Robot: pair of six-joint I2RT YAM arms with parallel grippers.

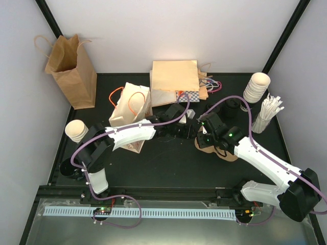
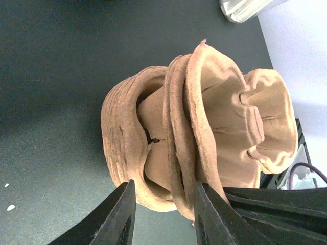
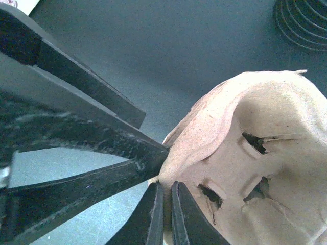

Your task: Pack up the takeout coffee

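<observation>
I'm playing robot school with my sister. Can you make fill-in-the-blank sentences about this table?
The tall brown paper bag stands in the far ___ corner of the table.
The white paper bag has ___ handles.
The pulp cup carrier is pinched at its edge by the fully shut ___ gripper.
Missing words: left, orange, right.

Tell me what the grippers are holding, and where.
The right gripper pinches the pulp cup carrier by its rim; the left gripper straddles its edge, grip unclear.
</observation>
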